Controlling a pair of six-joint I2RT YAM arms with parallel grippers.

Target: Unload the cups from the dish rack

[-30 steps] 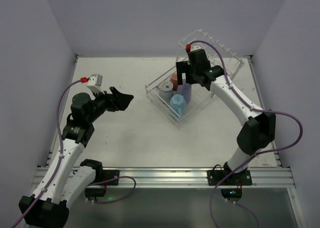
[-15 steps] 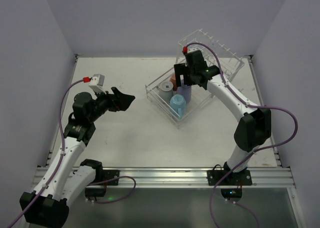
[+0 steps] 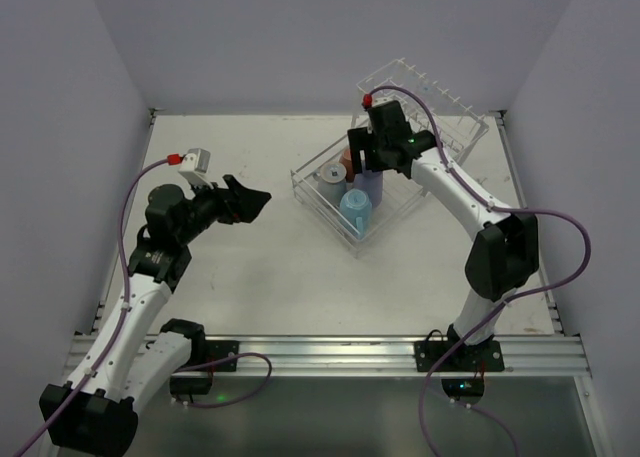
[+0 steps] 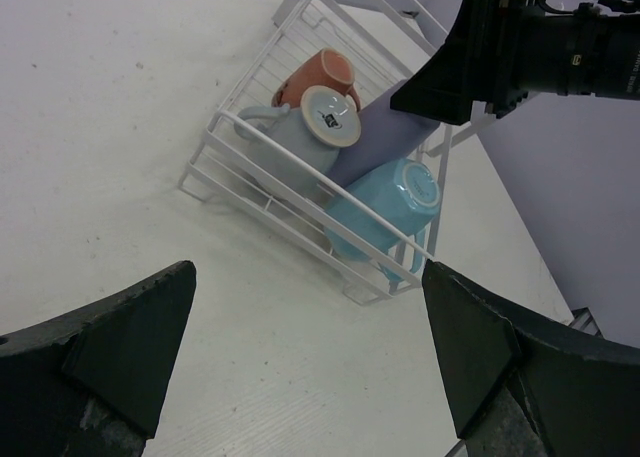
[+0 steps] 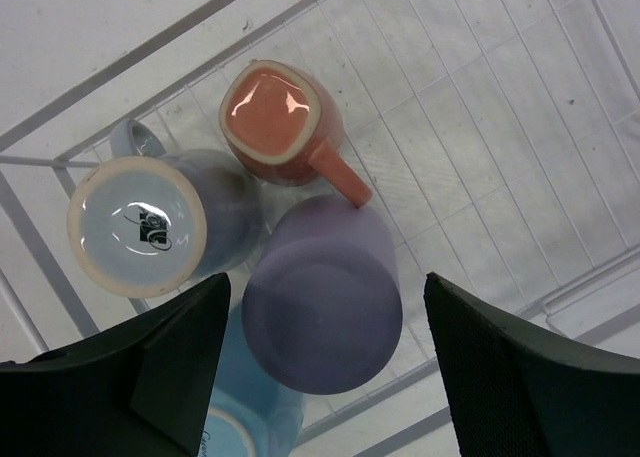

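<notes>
The white dish rack (image 3: 440, 137) stands at the back right. Its low basket (image 3: 318, 207) holds the cups upside down: lavender (image 5: 322, 307), salmon-pink (image 5: 280, 120), grey-blue (image 5: 150, 225) and light blue (image 5: 245, 422). My right gripper (image 5: 325, 362) is open and hovers just above the lavender cup, one finger on each side, touching nothing. In the top view it (image 3: 366, 167) sits over the basket. My left gripper (image 3: 250, 199) is open and empty above the table left of the rack. The left wrist view shows the cups (image 4: 340, 147) behind the basket bars.
The raised tilted tier (image 3: 425, 87) stands behind the right arm. Grey walls close in the table (image 3: 250, 277) on three sides. A metal rail (image 3: 320, 352) runs along the near edge.
My right gripper has come down slightly over the basket. The left arm has barely moved.
</notes>
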